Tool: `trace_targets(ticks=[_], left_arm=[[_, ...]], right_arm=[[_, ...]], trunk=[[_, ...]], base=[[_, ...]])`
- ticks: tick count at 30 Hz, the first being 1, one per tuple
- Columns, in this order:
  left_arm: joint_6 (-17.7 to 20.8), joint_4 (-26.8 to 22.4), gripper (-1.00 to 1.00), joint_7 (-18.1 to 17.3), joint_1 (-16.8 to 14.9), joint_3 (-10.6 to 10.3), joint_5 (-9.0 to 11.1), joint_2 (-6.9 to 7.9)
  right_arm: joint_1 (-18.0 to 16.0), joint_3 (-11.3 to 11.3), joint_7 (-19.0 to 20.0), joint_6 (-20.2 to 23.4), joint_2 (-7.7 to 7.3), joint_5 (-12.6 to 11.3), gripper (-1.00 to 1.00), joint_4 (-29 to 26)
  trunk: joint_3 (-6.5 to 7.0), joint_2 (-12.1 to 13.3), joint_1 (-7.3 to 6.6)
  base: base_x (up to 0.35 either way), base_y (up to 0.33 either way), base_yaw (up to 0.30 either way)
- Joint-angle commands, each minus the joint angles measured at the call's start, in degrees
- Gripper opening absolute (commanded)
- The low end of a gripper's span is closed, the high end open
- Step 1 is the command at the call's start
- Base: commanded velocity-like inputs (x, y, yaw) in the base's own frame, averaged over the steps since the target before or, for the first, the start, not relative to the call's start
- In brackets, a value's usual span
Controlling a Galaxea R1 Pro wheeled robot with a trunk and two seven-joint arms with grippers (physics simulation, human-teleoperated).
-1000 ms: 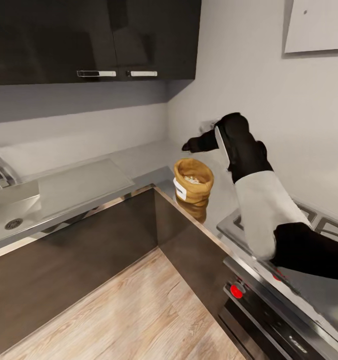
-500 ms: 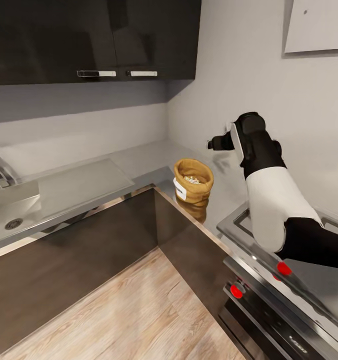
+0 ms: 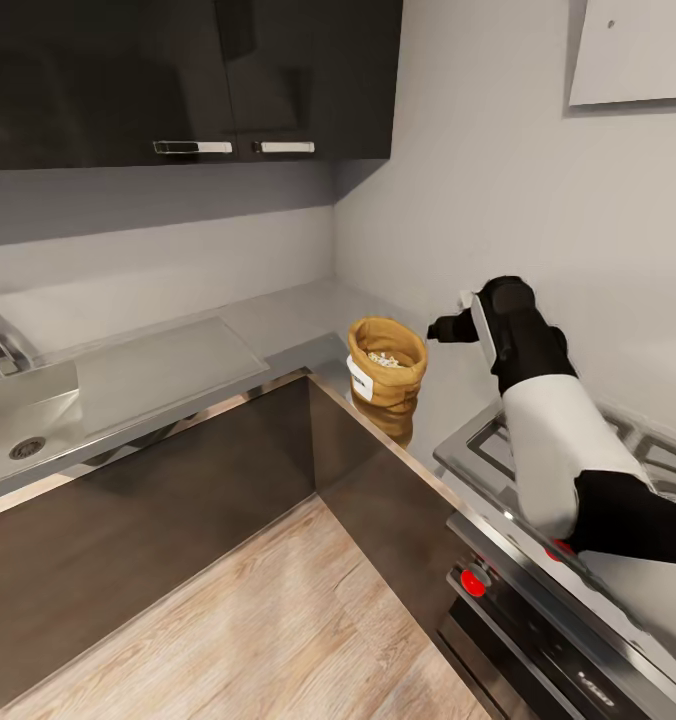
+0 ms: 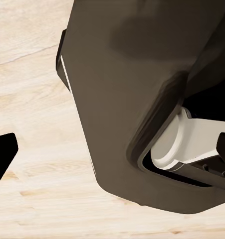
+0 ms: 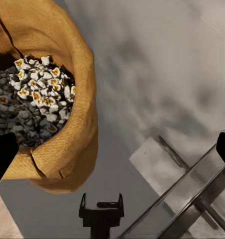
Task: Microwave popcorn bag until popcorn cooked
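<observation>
Your right gripper (image 3: 440,327) is open wide just right of the popcorn bag (image 3: 386,362), which stands in the middle of the frame on the countertop (image 3: 278,325), so a sideways bump could tip it and spill popcorn (image 5: 40,94).

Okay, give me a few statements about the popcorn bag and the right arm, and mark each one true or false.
1. The popcorn bag stands upright on the countertop. True.
2. The right gripper is clamped on the bag. False: it is beside the bag, apart from it, and open in the right wrist view.
3. The bag is open-topped, with popcorn showing inside. True.
4. The bag sits on the gas hob. False: it stands on the worktop next to the hob.
</observation>
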Motion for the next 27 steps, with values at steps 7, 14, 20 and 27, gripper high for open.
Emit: trace_targets(ticks=[7, 14, 20, 27], left_arm=[[-0.07, -0.03, 1.00, 0.02, 0.00, 0.29, -0.01, -0.02], [-0.07, -0.03, 1.00, 0.02, 0.00, 0.29, 0.08, -0.02], [-0.07, -0.03, 1.00, 0.03, 0.00, 0.29, 0.08, -0.02], [-0.07, -0.03, 1.00, 0.03, 0.00, 0.29, 0.09, -0.02]], right_arm=[[1.97, -0.26, 1.68, -0.20, 0.20, 0.49, 1.00, -0.08], [2.14, -0.26, 1.86, -0.38, 0.59, 0.50, 1.00, -0.49], [2.15, -0.25, 1.76, -0.54, 0.62, 0.52, 1.00, -0.22], [2.16, -0.25, 1.98, -0.51, 0.44, 0.54, 1.00, 0.20]], trunk=[[-0.06, -0.05, 0.01], [-0.06, -0.05, 0.01], [-0.06, -0.05, 0.01], [-0.06, -0.05, 0.01]], base=[[0.000, 0.000, 0.000], [0.110, 0.000, 0.000], [0.155, 0.000, 0.000], [0.153, 0.000, 0.000]])
